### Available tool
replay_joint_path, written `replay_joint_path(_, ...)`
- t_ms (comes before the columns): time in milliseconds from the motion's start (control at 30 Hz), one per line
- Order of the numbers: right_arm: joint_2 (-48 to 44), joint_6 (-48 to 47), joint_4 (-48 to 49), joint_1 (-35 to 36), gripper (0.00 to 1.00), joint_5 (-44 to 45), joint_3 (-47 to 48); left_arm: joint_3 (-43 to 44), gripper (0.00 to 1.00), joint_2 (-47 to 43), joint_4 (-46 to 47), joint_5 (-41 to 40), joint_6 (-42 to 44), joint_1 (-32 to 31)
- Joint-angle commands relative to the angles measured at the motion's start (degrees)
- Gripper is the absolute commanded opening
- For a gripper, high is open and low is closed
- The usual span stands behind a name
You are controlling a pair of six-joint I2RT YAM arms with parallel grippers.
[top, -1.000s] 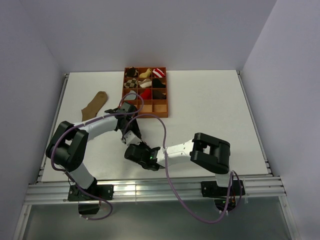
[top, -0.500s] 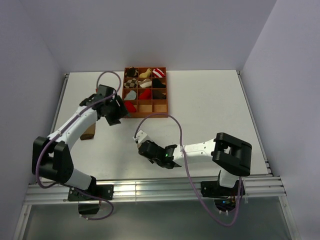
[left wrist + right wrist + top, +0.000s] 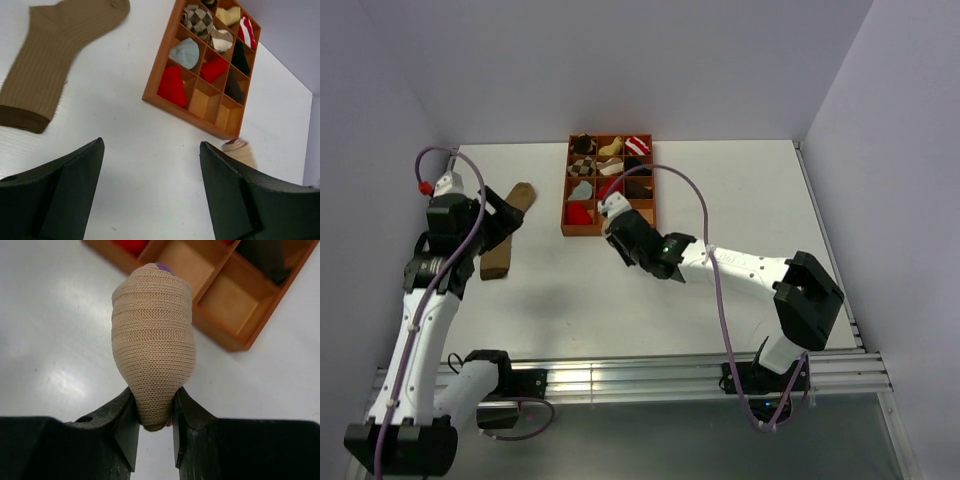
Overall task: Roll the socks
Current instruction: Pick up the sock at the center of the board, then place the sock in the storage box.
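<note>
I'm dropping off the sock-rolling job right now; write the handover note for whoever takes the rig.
Left tool: open, empty, hovering by the brown sock, which lies flat, unrolled.
Right tool: shut on the rolled beige sock, just short of the tray and its two empty front cells.
Done: beige sock rolled.
Left: place it in a cell, probably, then roll the brown sock.
</note>
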Motion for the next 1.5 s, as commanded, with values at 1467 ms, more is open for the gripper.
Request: replay_joint_path(1467, 30.6, -3.8, -5.2, -17.7, 0.0, -17.5, 28.7, -16.0, 0.88, -19.2, 1.0, -14.4, 1.8, 0.4)
